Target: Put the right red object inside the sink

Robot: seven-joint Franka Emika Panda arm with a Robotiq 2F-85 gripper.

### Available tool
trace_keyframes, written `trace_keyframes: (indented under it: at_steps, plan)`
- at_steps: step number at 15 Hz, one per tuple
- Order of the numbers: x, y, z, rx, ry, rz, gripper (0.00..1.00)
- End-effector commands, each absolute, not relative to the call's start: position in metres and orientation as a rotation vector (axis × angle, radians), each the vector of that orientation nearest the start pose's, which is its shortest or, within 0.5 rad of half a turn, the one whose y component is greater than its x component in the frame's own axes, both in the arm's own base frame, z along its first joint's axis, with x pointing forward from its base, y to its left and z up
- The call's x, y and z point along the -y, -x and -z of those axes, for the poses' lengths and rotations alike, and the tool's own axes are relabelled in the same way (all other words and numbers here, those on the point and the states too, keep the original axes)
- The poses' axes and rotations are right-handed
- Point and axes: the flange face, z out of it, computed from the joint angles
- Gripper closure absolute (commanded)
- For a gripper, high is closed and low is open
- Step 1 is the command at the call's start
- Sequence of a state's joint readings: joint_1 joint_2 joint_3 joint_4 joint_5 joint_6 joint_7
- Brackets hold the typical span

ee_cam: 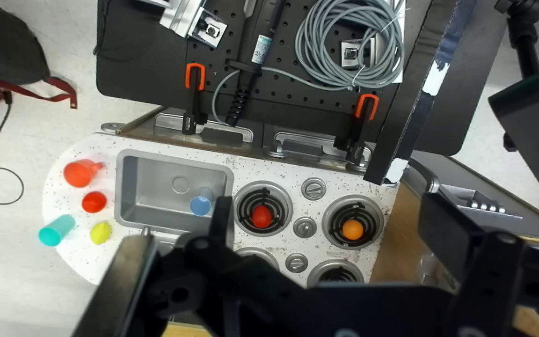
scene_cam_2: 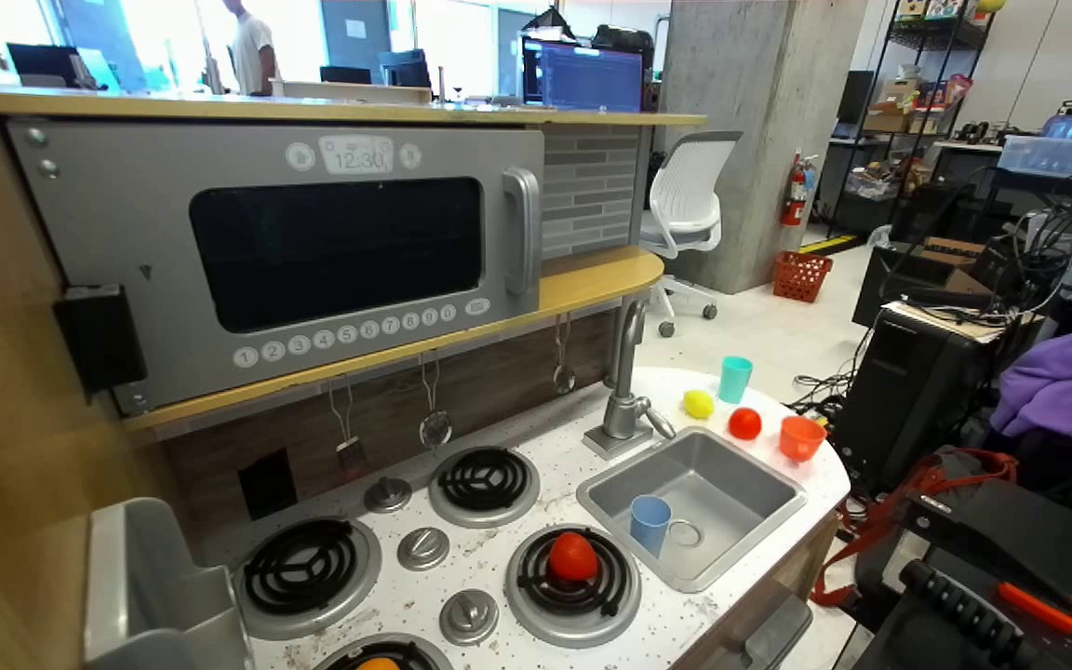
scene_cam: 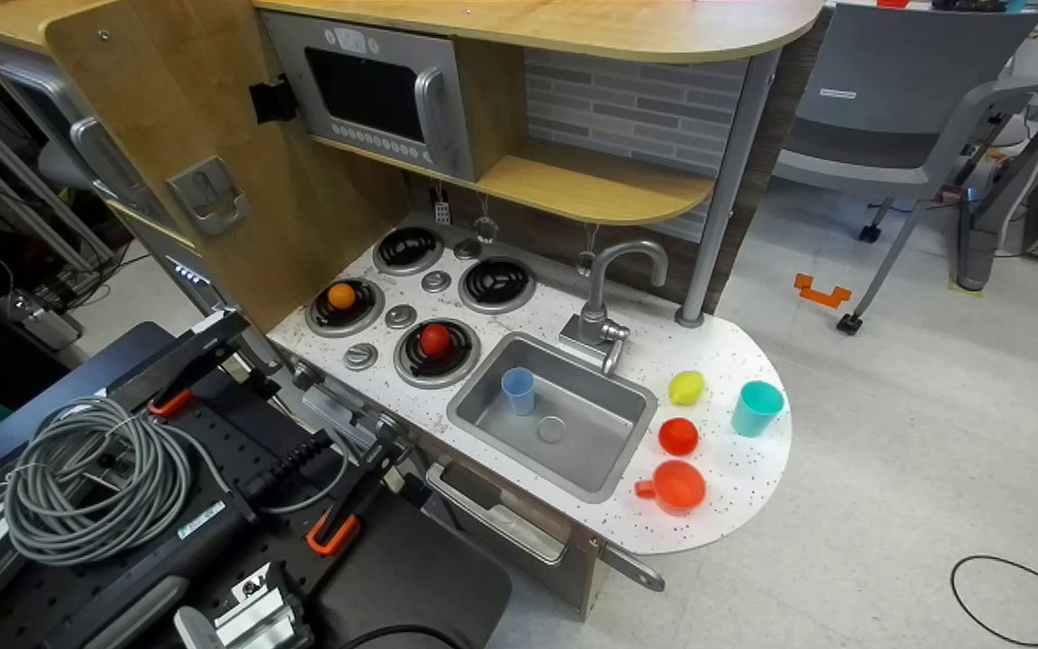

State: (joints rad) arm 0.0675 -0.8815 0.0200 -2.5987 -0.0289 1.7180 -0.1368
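In the wrist view, avoid the orange-red cup, eleven o'clock from the small red piece, itself at nine o'clock beside the sink, by bringing the gripper, jaws wide apart, squarely overhead before descending.

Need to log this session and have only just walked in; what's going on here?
A black two-fingered robot gripper is open in the wrist view and holds nothing. The job is to put the small, round, bright red plastic-looking toy piece into the silver-grey rectangular toy sink. That hasn't happened yet: in both exterior views, the piece sits on the speckled white counter, between a yellow lemon-shaped toy and an orange-red plastic-looking mug. The sink holds a translucent blue cup.
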Motion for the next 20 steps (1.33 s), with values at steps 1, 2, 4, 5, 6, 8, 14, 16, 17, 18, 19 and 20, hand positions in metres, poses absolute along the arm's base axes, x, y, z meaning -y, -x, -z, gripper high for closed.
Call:
trace_keyframes:
  at_steps: [1,2,4,5,6,8,14,16,17,18,19,20]
  plan:
    - [-0.023,-0.288,-0.517,0.351,3.166,-0.002,0.00]
    - [-0.023,-0.288,-0.517,0.352,3.166,-0.002,0.00]
    - [-0.023,-0.288,-0.517,0.351,3.166,-0.002,0.00]
    - [-0.023,-0.290,-0.515,0.339,3.168,0.000,0.00]
    - [-0.022,-0.292,-0.514,0.340,3.169,0.007,0.00]
    - [-0.017,-0.299,-0.511,0.309,3.177,0.025,0.00]
    - [0.027,-0.337,-0.503,0.184,3.191,0.143,0.00]
    - [0.050,-0.354,-0.494,0.143,3.186,0.174,0.00]
    - [0.063,-0.364,-0.488,0.126,3.181,0.211,0.00]
    - [0.078,-0.374,-0.480,0.088,3.177,0.221,0.00]
    - [0.093,-0.383,-0.472,0.052,3.169,0.239,0.00]
    - [0.108,-0.392,-0.464,0.026,3.162,0.260,0.00]
